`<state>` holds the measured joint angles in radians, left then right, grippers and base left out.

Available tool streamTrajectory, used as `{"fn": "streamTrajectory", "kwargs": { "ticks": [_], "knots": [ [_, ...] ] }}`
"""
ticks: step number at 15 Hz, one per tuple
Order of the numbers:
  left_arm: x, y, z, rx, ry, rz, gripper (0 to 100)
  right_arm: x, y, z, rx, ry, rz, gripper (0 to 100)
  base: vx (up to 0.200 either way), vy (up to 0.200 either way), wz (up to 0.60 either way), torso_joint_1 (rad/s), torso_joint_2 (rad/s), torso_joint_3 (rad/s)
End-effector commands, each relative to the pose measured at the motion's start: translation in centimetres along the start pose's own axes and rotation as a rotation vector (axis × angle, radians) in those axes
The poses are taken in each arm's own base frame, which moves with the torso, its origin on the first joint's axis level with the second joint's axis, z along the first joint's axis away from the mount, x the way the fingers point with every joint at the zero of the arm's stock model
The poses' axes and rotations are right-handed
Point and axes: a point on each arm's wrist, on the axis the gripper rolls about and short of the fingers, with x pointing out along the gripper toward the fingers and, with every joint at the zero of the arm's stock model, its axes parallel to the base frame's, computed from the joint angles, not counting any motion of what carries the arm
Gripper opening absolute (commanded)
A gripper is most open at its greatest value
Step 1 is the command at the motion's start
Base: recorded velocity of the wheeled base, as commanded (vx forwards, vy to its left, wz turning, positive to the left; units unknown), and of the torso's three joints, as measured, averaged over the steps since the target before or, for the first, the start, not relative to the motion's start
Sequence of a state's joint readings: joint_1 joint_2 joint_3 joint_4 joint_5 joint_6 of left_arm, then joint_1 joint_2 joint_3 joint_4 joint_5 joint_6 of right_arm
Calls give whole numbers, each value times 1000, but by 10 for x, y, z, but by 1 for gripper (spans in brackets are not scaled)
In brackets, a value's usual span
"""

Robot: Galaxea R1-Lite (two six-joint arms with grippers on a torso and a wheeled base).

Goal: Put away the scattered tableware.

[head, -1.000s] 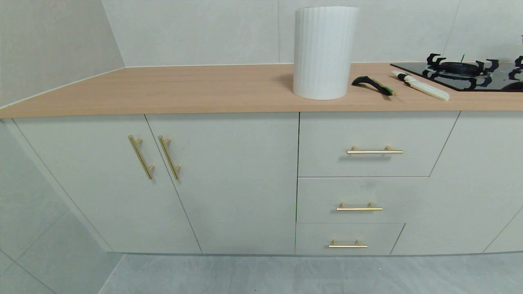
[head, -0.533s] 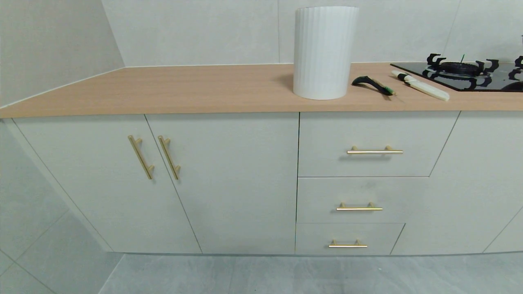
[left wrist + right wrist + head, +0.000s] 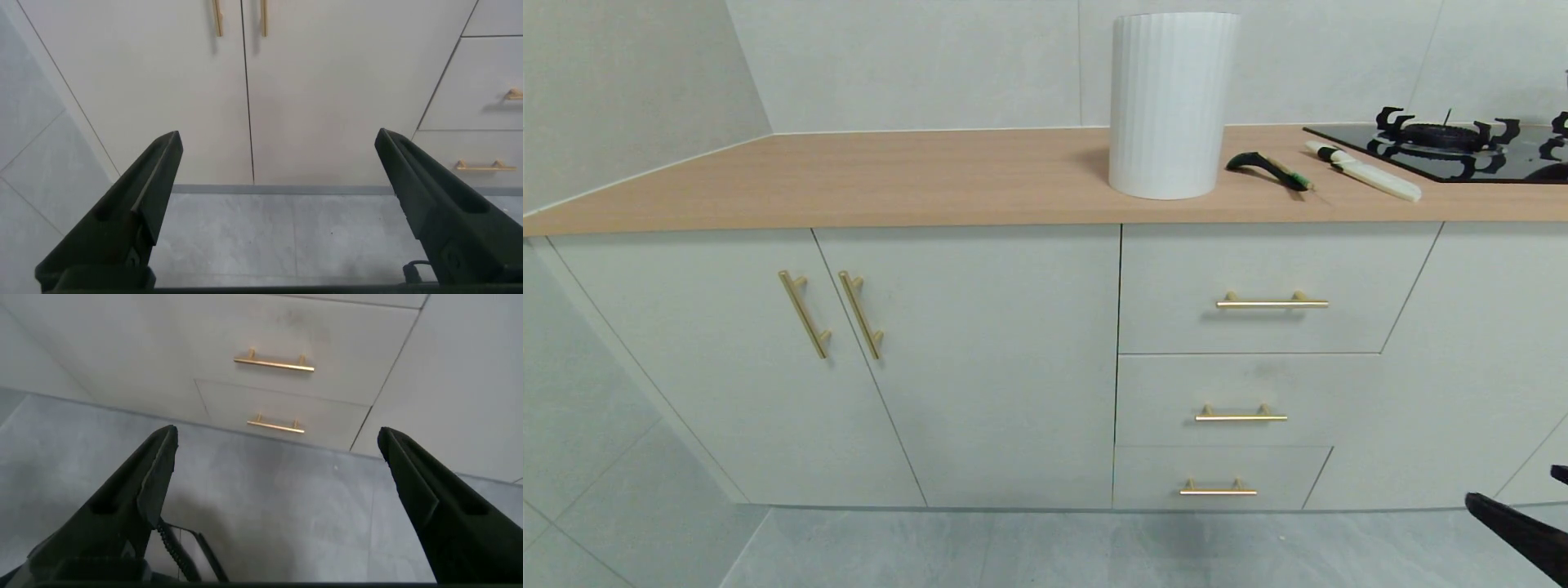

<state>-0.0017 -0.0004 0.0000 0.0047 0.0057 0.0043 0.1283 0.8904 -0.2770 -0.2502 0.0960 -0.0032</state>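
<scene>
We judge nothing put away yet: the peeler point(image 3: 1266, 169) and white knife point(image 3: 1365, 172) lie on the table point(image 3: 890, 175) beside the ribbed canister point(image 3: 1172, 106), while our left gripper point(image 3: 278, 139) and right gripper point(image 3: 278, 434) hang open, empty.

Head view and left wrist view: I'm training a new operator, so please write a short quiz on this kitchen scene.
1. True or false: the black-handled utensil lies on the light wooden countertop between the tall white ribbed cylinder and the white knife.
2. How many pale drawers with brass bar handles are stacked below that cylinder? A two, B three, C five.
3. Fill in: the left gripper has its jaws ____.
Key: 1 true; 2 B; 3 open.
</scene>
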Motion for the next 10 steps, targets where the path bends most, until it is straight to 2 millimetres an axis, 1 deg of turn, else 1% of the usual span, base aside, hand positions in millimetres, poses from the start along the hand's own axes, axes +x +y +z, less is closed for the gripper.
{"fn": "streamTrajectory", "kwargs": {
  "ticks": [1,4,5,7,10],
  "knots": [
    [0,0,0,0,0,1,100,59,-6,11,12,129,2,100,0,0,0,0,0,0],
    [0,0,0,0,0,1,100,104,-10,16,14,153,-6,100,0,0,0,0,0,0],
    [0,0,0,0,0,1,100,110,-11,16,13,158,-6,100,0,0,0,0,0,0],
    [0,0,0,0,0,1,100,145,-14,23,15,167,-7,100,0,0,0,0,0,0],
    [0,0,0,0,0,1,100,182,-17,27,15,190,-6,100,0,0,0,0,0,0]
  ]
}}
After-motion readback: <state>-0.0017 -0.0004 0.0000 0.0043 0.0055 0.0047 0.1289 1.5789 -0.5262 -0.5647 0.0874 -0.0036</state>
